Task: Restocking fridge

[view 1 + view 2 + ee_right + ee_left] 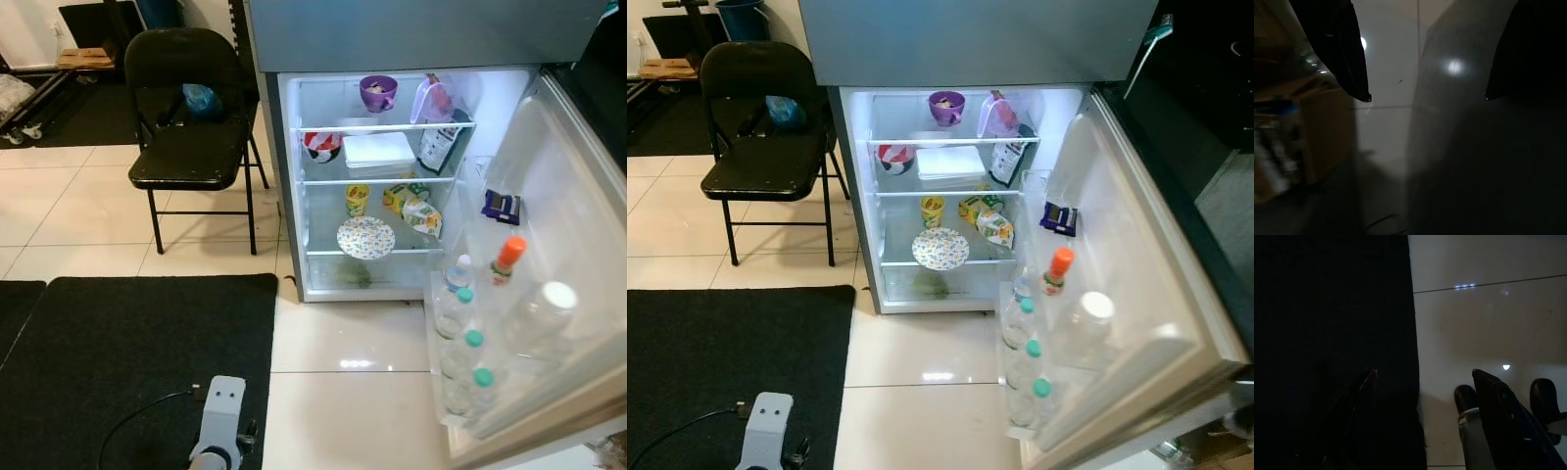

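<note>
The fridge (294, 196) stands in front of me with its door (578, 245) swung wide to the right. Its lit shelves hold a purple cup (377, 93), a red and white bowl (321, 145), a white box (378, 152), a yellow cup (358, 199), snack packets (413, 208) and a patterned plate (365, 238). The door rack carries teal-capped bottles (462, 338), an orange-capped bottle (506, 259) and a clear jar (541, 318). My left arm (220, 421) hangs low. In the left wrist view my left gripper (1422, 374) is open over the mat edge. My right gripper (1427, 95) is open above the floor, holding nothing.
A black folding chair (191, 127) with a blue bag (201, 98) on its seat stands left of the fridge. A black mat (127, 362) covers the floor at my left, with my left wrist camera's cable (137, 421) above it. White tiles (333, 392) run up to the fridge.
</note>
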Tool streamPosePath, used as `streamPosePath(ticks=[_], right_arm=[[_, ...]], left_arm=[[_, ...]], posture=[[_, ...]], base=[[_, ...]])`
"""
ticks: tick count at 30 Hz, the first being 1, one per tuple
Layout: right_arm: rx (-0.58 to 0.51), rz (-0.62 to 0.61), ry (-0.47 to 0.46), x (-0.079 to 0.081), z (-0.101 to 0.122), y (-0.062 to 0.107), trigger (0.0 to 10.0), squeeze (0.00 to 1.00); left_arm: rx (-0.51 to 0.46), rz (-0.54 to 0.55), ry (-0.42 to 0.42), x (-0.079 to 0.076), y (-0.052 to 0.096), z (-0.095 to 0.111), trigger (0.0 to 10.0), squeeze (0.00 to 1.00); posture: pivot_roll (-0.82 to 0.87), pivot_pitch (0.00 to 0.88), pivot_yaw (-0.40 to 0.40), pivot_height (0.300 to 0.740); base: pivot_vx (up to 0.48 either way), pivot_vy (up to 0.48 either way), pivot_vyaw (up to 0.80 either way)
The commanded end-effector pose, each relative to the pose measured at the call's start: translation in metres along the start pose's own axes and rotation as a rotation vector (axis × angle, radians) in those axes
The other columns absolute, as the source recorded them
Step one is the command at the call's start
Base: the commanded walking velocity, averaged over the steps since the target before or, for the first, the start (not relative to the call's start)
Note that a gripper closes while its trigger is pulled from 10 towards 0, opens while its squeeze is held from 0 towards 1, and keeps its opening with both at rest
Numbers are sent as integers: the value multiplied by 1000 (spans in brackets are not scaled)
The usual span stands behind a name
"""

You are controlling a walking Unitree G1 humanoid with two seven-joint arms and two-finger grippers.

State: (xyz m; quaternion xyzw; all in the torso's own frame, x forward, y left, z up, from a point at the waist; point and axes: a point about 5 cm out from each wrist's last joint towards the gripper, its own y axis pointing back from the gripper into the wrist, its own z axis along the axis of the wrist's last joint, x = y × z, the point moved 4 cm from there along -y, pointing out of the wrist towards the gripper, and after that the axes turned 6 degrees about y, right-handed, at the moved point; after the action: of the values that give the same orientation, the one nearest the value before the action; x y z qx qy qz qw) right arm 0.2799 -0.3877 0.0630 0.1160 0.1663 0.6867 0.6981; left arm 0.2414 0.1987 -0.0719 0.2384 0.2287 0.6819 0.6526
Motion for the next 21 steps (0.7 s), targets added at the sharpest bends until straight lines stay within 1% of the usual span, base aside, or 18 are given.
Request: streamPosePath(ticks=[1, 2, 4, 5, 6, 7, 9, 10, 11, 12, 13, 15, 16, 17, 18, 19, 20, 21], right_arm=[[79, 92, 18, 25, -23, -6, 10000, 0], [99, 139, 22, 41, -30, -11, 10000, 0], [99, 139, 22, 41, -30, -11, 10000, 0], [108, 180, 33, 53, -34, -14, 10000, 0], [108, 180, 33, 53, -34, -14, 10000, 0], [113, 222, 35, 68, -37, -19, 10000, 0], [88, 336, 44, 106, -35, -30, 10000, 0], [56, 413, 48, 131, -29, -35, 10000, 0], [56, 413, 48, 131, -29, -35, 10000, 0], [14, 490, 48, 157, -19, -39, 10000, 0], [-32, 570, 52, 181, -9, -38, 10000, 0], [-32, 570, 52, 181, -9, -38, 10000, 0], [-97, 657, 52, 206, 6, -34, 10000, 0], [-97, 657, 52, 206, 6, -34, 10000, 0], [-275, 824, -39, 254, 52, -15, 10000, 0], [-275, 824, -39, 254, 52, -15, 10000, 0], [-317, 859, -75, 263, 64, -9, 10000, 0], [-317, 859, -75, 263, 64, -9, 10000, 0]], left_arm=[[30, 10, -10, 3, 3, -9, 10000, 0], [30, 9, -9, 3, 3, -9, 10000, 0], [30, 9, -9, 3, 3, -9, 10000, 0], [29, 9, -8, 3, 3, -9, 10000, 0], [29, 9, -8, 3, 3, -9, 10000, 0], [29, 11, -8, 3, 4, -10, 10000, 0], [30, 15, -7, 5, 4, -10, 10000, 0], [31, 17, -7, 5, 4, -10, 10000, 0], [31, 17, -7, 5, 4, -10, 10000, 0], [32, 17, -7, 5, 4, -11, 10000, 0], [32, 17, -8, 5, 4, -11, 10000, 0], [32, 17, -8, 5, 4, -11, 10000, 0], [32, 16, -8, 5, 4, -11, 10000, 0], [32, 16, -8, 5, 4, -11, 10000, 0], [31, 15, -6, 3, 4, -10, 10000, 0], [31, 15, -6, 3, 4, -10, 10000, 0], [30, 15, -6, 3, 4, -11, 10000, 0], [30, 15, -6, 3, 4, -11, 10000, 0]], posture=[[-165, 183, 12, 717], [-164, 183, 11, 717], [-164, 183, 11, 717], [-161, 185, 10, 717], [-161, 185, 10, 717], [-158, 186, 9, 717], [-159, 186, 9, 717], [-159, 186, 9, 717], [-159, 186, 9, 717], [-157, 187, 10, 717], [-157, 187, 10, 717], [-157, 187, 10, 717], [-157, 187, 8, 717], [-157, 187, 8, 717], [-156, 186, 4, 717], [-156, 186, 4, 717], [-156, 186, 4, 717], [-156, 186, 4, 717]], base=[[0, 0, 0], [0, 0, 0], [0, 0, 0], [0, 0, 0], [0, 0, 0], [0, 0, 0], [0, 0, 0], [0, 0, 0], [0, 0, 0], [0, 0, 0], [0, 0, 0], [0, 0, 0], [0, 0, 0], [0, 0, 0], [0, 0, 0], [0, 0, 0], [0, 0, 0], [0, 0, 0]])
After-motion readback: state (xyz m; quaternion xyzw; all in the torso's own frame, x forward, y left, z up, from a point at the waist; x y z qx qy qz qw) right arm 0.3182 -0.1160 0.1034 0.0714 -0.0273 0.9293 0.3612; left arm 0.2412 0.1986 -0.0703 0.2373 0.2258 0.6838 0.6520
